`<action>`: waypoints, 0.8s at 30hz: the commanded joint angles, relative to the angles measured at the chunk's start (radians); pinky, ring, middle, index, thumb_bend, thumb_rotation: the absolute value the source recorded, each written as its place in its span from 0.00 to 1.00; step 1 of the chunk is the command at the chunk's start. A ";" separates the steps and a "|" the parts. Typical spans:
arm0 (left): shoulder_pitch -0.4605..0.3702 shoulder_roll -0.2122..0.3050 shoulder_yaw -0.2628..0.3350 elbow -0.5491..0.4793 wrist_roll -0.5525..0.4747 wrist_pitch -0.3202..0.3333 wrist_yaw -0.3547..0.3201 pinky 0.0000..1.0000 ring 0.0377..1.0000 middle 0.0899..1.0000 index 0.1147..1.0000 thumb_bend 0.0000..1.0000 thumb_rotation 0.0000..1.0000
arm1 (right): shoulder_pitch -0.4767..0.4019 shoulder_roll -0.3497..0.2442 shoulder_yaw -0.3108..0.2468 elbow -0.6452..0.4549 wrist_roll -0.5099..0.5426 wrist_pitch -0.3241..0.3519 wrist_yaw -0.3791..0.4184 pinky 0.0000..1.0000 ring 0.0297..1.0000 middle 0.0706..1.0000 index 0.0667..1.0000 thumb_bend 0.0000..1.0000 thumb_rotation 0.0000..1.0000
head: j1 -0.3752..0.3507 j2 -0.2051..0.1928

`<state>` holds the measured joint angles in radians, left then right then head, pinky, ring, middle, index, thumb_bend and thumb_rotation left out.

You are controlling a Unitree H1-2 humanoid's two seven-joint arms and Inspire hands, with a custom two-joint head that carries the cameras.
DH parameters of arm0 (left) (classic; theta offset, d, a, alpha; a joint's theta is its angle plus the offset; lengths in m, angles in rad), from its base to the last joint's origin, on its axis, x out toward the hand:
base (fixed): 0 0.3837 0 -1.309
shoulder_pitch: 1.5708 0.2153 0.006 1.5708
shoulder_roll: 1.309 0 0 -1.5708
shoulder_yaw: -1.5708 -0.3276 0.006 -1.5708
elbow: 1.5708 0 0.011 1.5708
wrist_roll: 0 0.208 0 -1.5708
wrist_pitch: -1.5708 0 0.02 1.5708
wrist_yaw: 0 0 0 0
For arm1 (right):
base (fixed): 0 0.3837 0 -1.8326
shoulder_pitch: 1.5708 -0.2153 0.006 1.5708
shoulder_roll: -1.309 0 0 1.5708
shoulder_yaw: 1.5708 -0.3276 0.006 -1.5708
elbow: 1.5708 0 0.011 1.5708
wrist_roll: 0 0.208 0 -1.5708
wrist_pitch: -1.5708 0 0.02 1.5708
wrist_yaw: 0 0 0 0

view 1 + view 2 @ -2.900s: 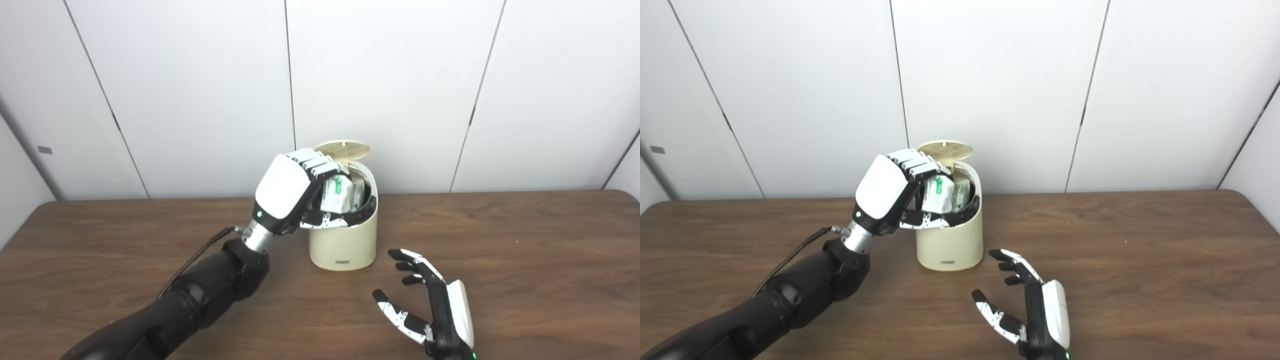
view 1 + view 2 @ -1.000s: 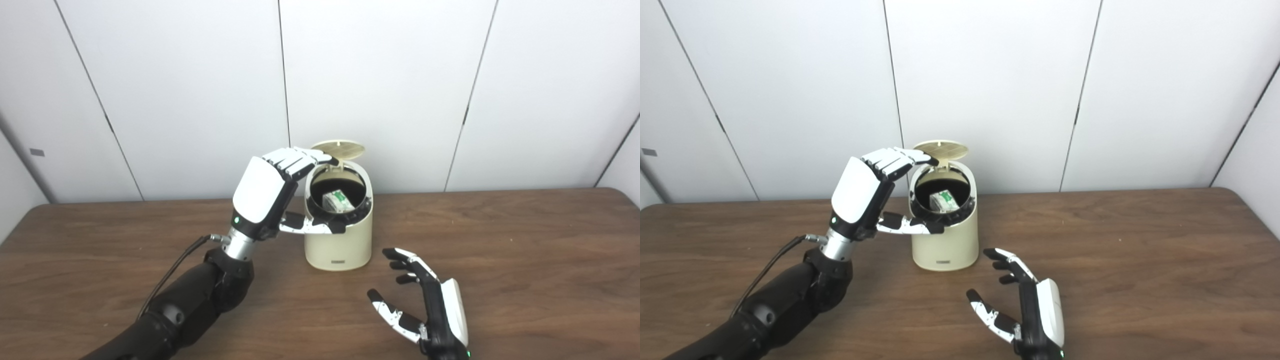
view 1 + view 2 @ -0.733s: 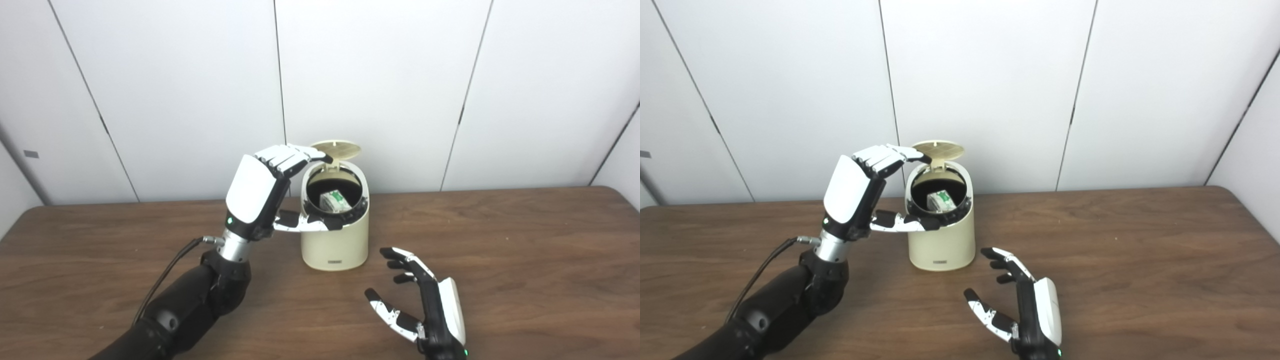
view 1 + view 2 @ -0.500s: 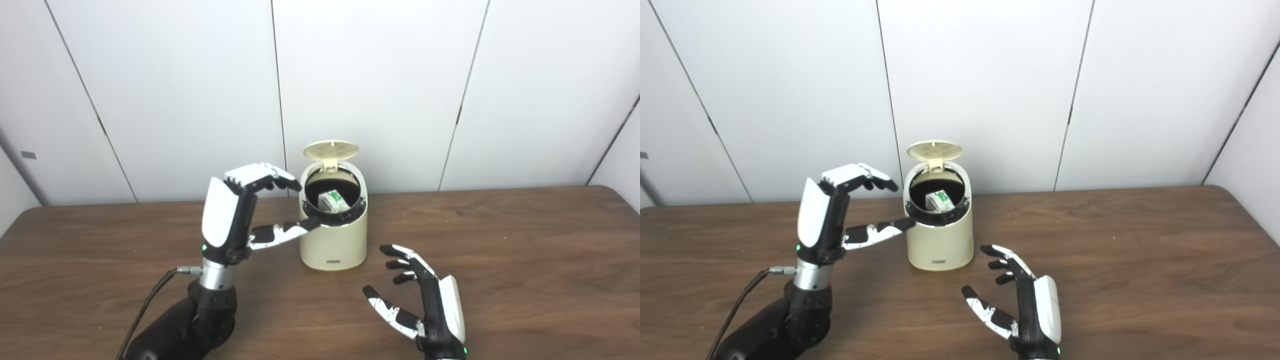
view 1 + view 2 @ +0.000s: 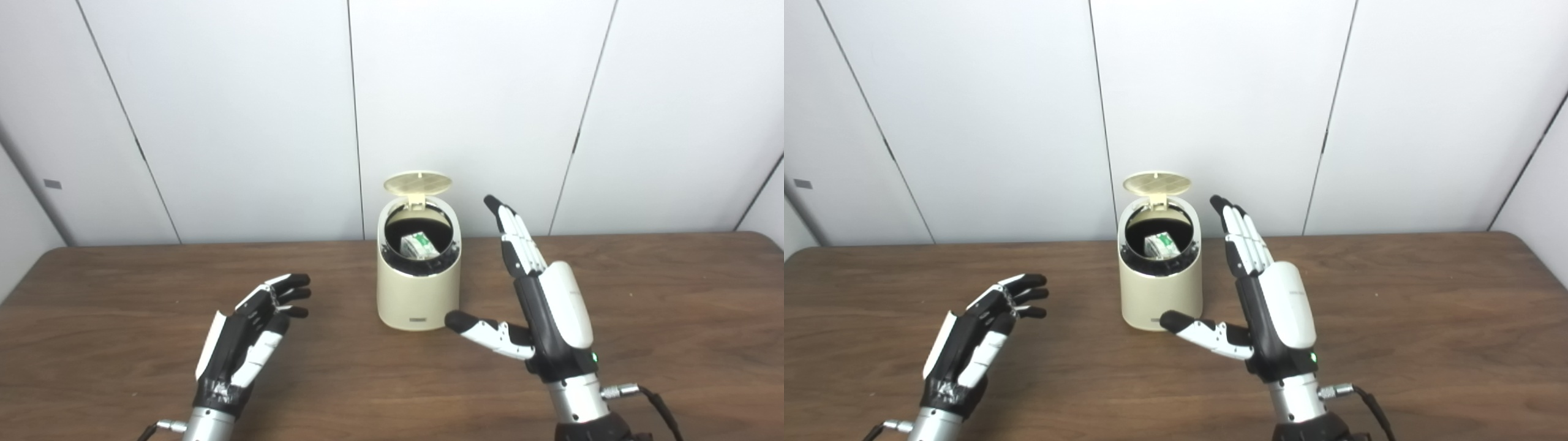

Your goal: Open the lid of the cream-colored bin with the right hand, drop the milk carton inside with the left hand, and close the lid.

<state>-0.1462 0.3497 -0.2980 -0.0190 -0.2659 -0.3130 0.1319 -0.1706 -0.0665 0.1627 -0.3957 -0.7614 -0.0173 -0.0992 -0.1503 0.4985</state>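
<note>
The cream-colored bin [image 5: 418, 294] stands at the middle of the brown table, its round lid [image 5: 417, 182] tipped up and open at the back. Inside the dark opening lies the white and green milk carton [image 5: 416, 244]. My left hand [image 5: 248, 337] is open and low over the table, well to the left of the bin, holding nothing. My right hand [image 5: 539, 300] is raised just right of the bin, open, fingers pointing up and level with the rim, thumb stretched toward the bin's base. It is not touching the bin.
The wooden table [image 5: 674, 318] runs to white wall panels [image 5: 184, 110] behind the bin. A black cable [image 5: 658, 404] trails from my right wrist at the bottom right.
My left hand has left the bin's rim and dropped back low to the left. My right hand has risen from the table to stand beside the bin. The carton stays inside.
</note>
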 commanded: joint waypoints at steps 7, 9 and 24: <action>0.093 -0.074 0.102 -0.050 0.001 0.001 -0.156 0.83 0.88 0.90 0.89 0.74 0.93 | -0.175 -0.031 -0.036 -0.129 -0.022 0.085 0.139 0.94 0.99 0.97 0.96 0.72 0.93 | 0.002 0.000; 0.121 -0.085 0.121 -0.059 0.000 0.004 -0.185 0.84 0.89 0.92 0.90 0.73 0.93 | -0.211 -0.041 -0.042 -0.135 -0.032 0.103 0.172 0.92 1.00 0.97 0.96 0.72 0.92 | 0.002 0.001; 0.318 -0.162 0.211 -0.084 0.047 -0.033 -0.283 0.90 0.91 0.92 0.92 0.64 0.95 | -0.456 -0.140 -0.016 -0.062 -0.165 0.263 0.472 1.00 1.00 0.96 0.92 0.87 0.91 | 0.013 0.002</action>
<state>0.1178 0.1985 -0.0838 -0.1169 -0.2322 -0.3228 -0.1399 -0.5637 -0.1957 0.1472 -0.4519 -0.9111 0.2380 0.3616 -0.1365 0.5001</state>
